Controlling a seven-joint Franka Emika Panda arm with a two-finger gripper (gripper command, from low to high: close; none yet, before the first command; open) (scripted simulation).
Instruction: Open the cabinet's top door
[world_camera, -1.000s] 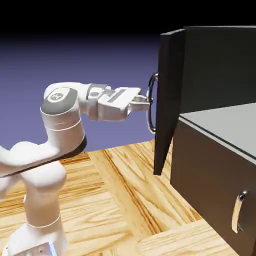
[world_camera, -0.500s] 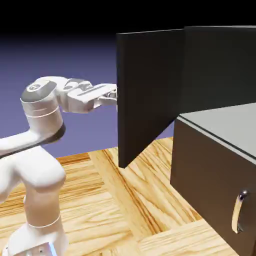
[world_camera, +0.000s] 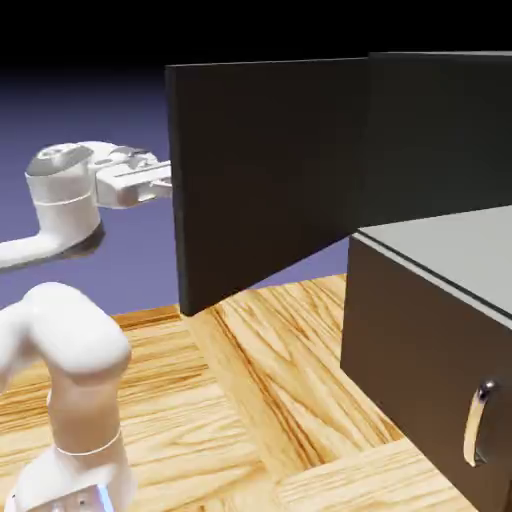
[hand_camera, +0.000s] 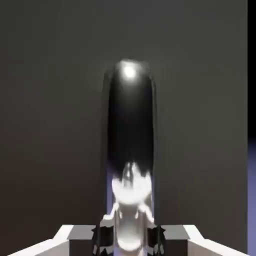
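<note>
The dark cabinet (world_camera: 430, 330) stands at the exterior view's right. Its top door (world_camera: 270, 170) is swung far out to the left, its flat face turned toward the exterior camera. My white arm reaches to the door's far left edge, and the hand (world_camera: 135, 180) passes behind it, so the fingers are hidden there. In the hand view the door's silver bar handle (hand_camera: 130, 125) runs up from between my fingertips, with my gripper (hand_camera: 129, 240) shut on it. Dark door panel (hand_camera: 50, 100) fills the rest of that view.
The cabinet's lower panel has its own metal handle (world_camera: 478, 425) at the bottom right. The wooden table top (world_camera: 250, 400) lies under the swung door. My arm's base link (world_camera: 80, 400) stands at the lower left.
The top door has swung much further open, its free edge sweeping left. My hand moved left with the handle and is now hidden behind the door's edge.
</note>
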